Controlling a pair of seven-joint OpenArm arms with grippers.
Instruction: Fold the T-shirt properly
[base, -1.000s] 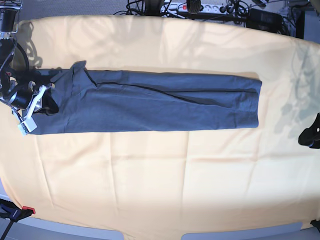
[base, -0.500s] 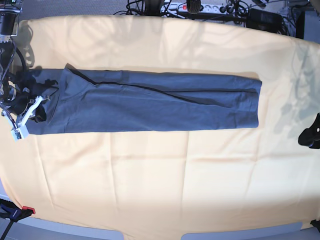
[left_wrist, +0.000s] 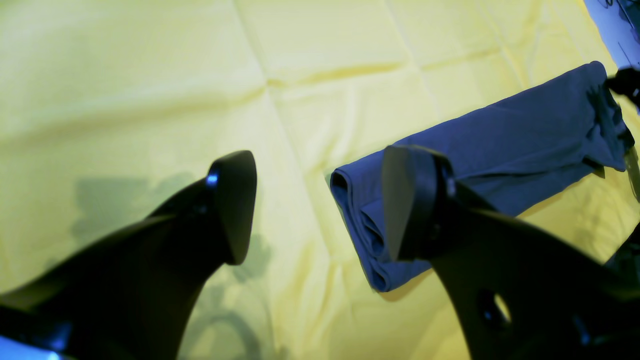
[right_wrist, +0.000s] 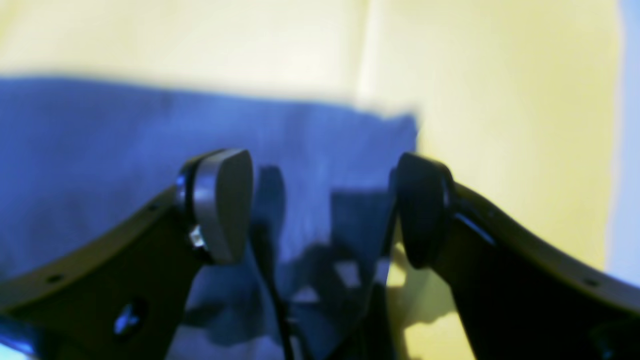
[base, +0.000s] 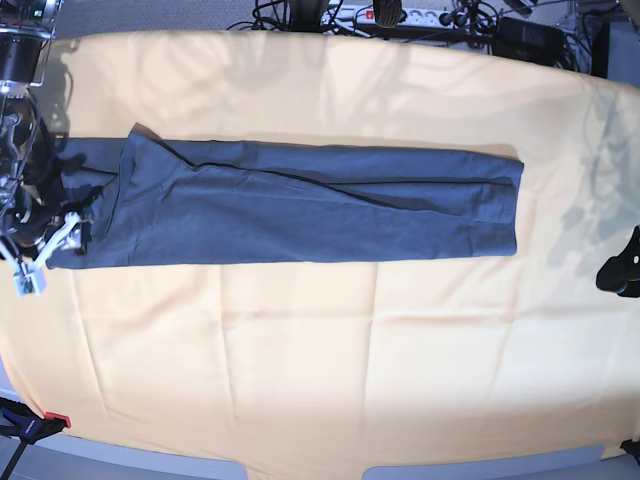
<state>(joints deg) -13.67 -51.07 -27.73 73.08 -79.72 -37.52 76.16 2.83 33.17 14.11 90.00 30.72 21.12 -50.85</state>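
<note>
Currently T-shirt (base: 300, 205) lies as a long narrow band across the cloth-covered worktop (base: 320, 370), ready for crosswise folding; right gripper (right_wrist: 322, 207) spread over its end, left gripper (left_wrist: 315, 205) spread, empty, beside the other end.

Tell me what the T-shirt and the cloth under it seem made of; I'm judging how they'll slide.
T-shirt: looks like soft matte knit, likely cotton jersey; it drapes limp and its folded end shows rounded layers in the left wrist view. Cloth: thin matte woven sheet, perhaps cotton or polyester; sharp fold creases cross it in a grid. Neither shows any shine.
</note>
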